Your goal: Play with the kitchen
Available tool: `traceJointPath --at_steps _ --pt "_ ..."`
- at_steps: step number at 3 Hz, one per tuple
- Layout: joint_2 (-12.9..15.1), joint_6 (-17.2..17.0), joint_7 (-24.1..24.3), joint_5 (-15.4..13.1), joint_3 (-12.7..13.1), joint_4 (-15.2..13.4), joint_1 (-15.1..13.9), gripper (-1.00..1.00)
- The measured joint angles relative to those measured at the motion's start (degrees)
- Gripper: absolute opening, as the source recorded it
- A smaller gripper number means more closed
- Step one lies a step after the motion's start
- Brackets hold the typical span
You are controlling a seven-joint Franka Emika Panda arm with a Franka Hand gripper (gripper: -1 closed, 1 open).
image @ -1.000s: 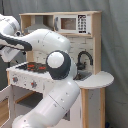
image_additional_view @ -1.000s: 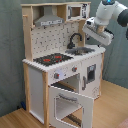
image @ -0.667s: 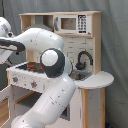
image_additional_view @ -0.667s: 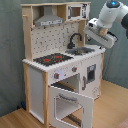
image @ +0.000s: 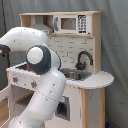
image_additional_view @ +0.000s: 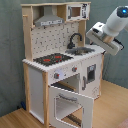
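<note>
**Arm shifted at the sink end of the kitchen; no contact made**

Subject: the kitchen (image_additional_view: pixel 60 65) stands on a wooden floor (image_additional_view: pixel 107 107) against a grey backdrop, upright, seen in both exterior views. On its counter, the red-ringed stovetop (image_additional_view: pixel 51 59) sits toward the second exterior view's left edge and the sink (image_additional_view: pixel 82 50) with the black faucet (image_additional_view: pixel 74 39) toward the right edge. The oven door (image_additional_view: pixel 71 102) hangs open, swung sideways and outward at the front. The microwave (image_additional_view: pixel 75 11) occupies the top shelf's right corner.

Change noted: against the pictures a second earlier, the arm's end (image_additional_view: pixel 106 34) has moved sideways at about the same height, and now hangs just beside the counter's right edge, above and apart from the sink. In the first exterior view the arm's white body (image: pixel 42 75) blocks most of the stove side.

Jaws: open, and nothing is visibly held.

Assessment: the arm appears to be moving away from the sink and faucet. Play has not demonstrably begun at this end.
</note>
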Motion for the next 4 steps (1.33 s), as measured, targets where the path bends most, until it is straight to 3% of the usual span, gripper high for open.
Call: traceJointPath --at_steps 4 --pt "-14.8 10.2 -5.7 0.0 -13.8 -0.1 11.3 1.00"
